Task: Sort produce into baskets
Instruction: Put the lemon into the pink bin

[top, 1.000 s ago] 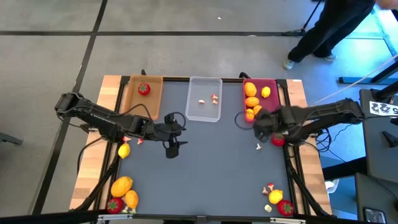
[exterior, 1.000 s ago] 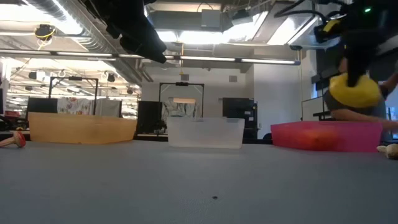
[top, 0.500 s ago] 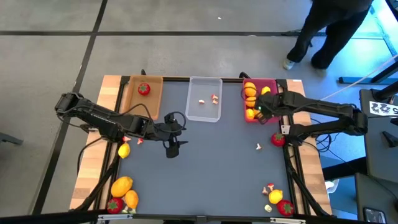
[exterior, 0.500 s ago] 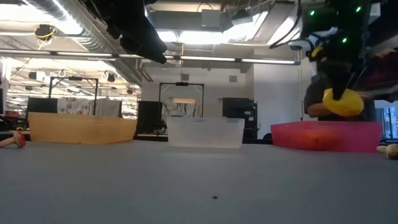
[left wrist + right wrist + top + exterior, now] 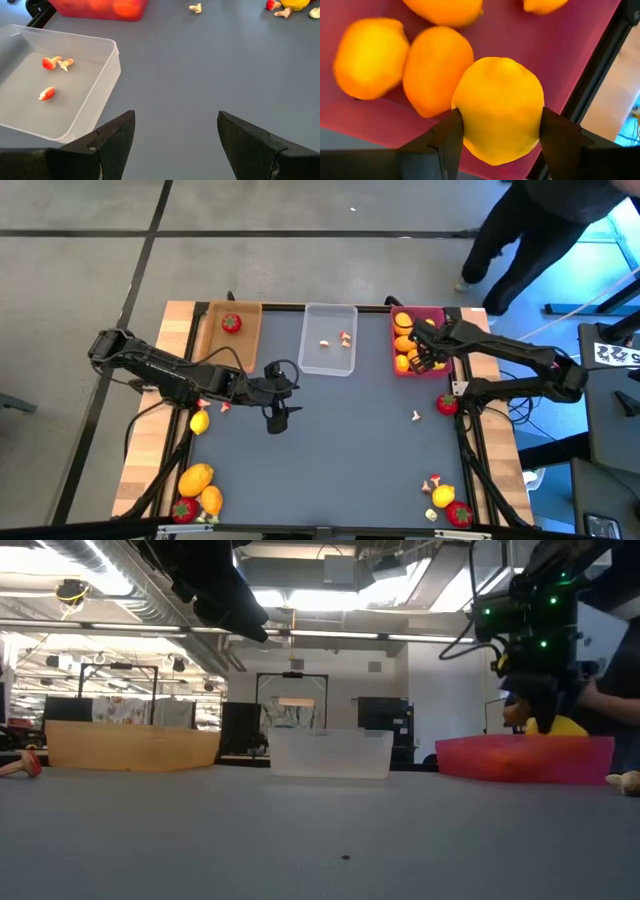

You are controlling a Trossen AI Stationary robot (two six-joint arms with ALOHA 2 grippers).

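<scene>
My right gripper [image 5: 500,145] is shut on a yellow fruit [image 5: 498,110] low over the pink basket [image 5: 437,315], which holds several orange and yellow fruits [image 5: 437,70]. In the low view the fruit [image 5: 558,726] sits at the height of the basket's rim. The clear basket [image 5: 310,360] holds mushroom bits [image 5: 55,62]. The tan basket [image 5: 230,348] holds a tomato [image 5: 231,323]. My left gripper [image 5: 175,135] hangs open over the bare table, near the clear basket's near end. My right gripper pinches the yellow fruit between its two fingers, one on each of two opposite sides [image 5: 465,117]. The fingers [image 5: 447,145] come steeply from above, pointing down into the pink basket. Whether the fruit rests on the fruits below it, I cannot tell.
Loose produce lies on the table: a yellow fruit [image 5: 200,421] at the left, orange fruits and a tomato [image 5: 197,478] at the near left, a tomato [image 5: 446,404] and a mushroom [image 5: 416,416] at the right, more [image 5: 443,498] at the near right. A person [image 5: 540,230] stands beyond the far right corner.
My right gripper has carried the yellow fruit toward the table's far edge over the pink basket and has come down, rolling as it went. The fruit has sunk from well above the basket to its rim.
</scene>
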